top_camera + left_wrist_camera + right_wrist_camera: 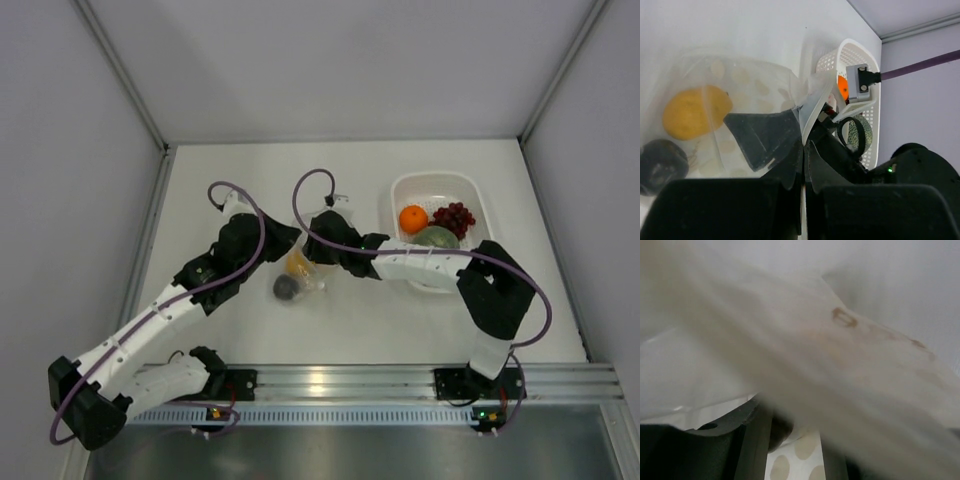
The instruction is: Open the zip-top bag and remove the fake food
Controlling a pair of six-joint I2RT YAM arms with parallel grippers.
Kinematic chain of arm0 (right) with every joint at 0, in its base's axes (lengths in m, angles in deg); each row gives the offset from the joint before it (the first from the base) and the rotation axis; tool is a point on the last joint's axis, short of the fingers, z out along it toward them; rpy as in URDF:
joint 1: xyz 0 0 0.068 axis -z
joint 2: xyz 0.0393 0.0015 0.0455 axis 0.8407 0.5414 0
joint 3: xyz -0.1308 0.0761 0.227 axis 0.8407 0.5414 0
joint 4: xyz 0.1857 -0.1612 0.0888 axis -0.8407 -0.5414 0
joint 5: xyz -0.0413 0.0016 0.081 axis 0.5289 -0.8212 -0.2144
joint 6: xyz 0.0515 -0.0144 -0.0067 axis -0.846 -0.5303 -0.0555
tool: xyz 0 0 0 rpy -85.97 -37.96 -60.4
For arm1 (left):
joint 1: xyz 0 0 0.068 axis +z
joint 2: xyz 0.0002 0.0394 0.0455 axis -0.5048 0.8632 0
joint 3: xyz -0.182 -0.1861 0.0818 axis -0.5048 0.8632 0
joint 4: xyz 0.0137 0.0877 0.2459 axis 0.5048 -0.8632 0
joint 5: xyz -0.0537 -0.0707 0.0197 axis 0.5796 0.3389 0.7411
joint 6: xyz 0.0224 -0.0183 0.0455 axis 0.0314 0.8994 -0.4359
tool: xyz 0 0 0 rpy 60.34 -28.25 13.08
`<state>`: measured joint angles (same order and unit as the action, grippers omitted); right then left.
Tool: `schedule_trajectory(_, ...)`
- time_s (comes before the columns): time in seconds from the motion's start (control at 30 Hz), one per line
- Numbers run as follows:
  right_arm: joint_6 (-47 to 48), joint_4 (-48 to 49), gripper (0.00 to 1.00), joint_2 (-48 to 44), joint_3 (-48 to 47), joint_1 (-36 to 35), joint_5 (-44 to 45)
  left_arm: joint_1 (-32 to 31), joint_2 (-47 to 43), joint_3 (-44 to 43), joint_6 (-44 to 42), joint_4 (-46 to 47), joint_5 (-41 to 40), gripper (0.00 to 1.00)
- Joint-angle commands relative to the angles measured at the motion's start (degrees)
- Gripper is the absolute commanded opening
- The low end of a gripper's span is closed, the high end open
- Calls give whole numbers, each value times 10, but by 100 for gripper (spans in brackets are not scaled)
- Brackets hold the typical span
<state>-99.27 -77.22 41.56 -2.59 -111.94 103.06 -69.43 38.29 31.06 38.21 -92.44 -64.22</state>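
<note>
The zip-top bag, clear with tan dots, lies mid-table between my two grippers. It holds a yellow lemon and a small dark fruit. Both also show in the left wrist view, the lemon and the dark fruit. My left gripper is shut on the bag's edge. My right gripper is at the bag's mouth. One of its fingers shows through the plastic. In the right wrist view its fingers stand apart with dotted plastic between them. Blurred plastic hides the rest.
A white perforated basket stands at the right, beyond the right arm. It holds an orange, a dark red grape bunch and a green melon ball. The basket also shows in the left wrist view. Grey walls enclose the table.
</note>
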Motion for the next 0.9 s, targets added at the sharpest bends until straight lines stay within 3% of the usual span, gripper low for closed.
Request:
schedule_trajectory(0.0, -39, 51, 42, 38, -5, -12, 37, -1, -19, 16, 17, 42, -27, 0)
schedule_trajectory(0.07, -43, 52, 43, 51, -7, -11, 32, -1, -16, 18, 11, 42, -31, 0)
schedule_trajectory(0.3, -46, 49, 59, 114, -47, -8, -4, -1, -8, 35, -4, 42, -22, 0)
schedule_trajectory(0.47, -29, 55, 56, 91, -18, -7, 29, -1, -20, 41, -31, 41, -8, 0)
schedule_trajectory(0.53, -9, 5, 54, 77, -26, -1, 64, -1, -32, 34, -34, 39, -1, 0)
schedule_trajectory(0.67, 93, -89, 54, 51, -51, 27, 150, -1, -64, 27, -37, 39, -2, 0)
schedule_trajectory(0.87, 300, -214, 55, 47, -118, 73, 151, -1, -91, 15, -44, 12, -20, 0)
